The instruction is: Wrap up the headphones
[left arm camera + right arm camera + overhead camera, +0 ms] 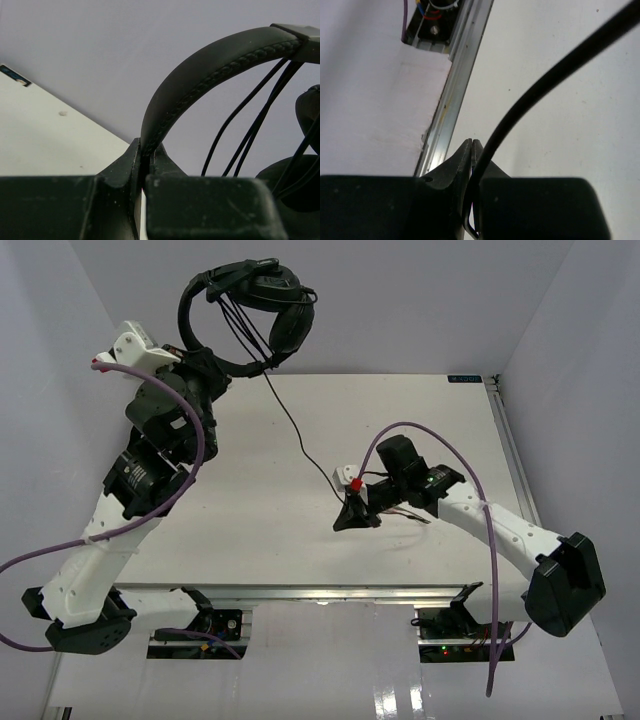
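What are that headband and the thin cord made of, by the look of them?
The headband looks like matte black leather or imitation leather: a stitched seam runs along its edge. The cord seems smooth rubbery plastic: even black surface, no weave showing, though that is a guess.

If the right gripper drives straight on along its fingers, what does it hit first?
Probably the table near its front rail: the right gripper, shut on the headphones cord, points down that way with nothing between. Depth unclear.
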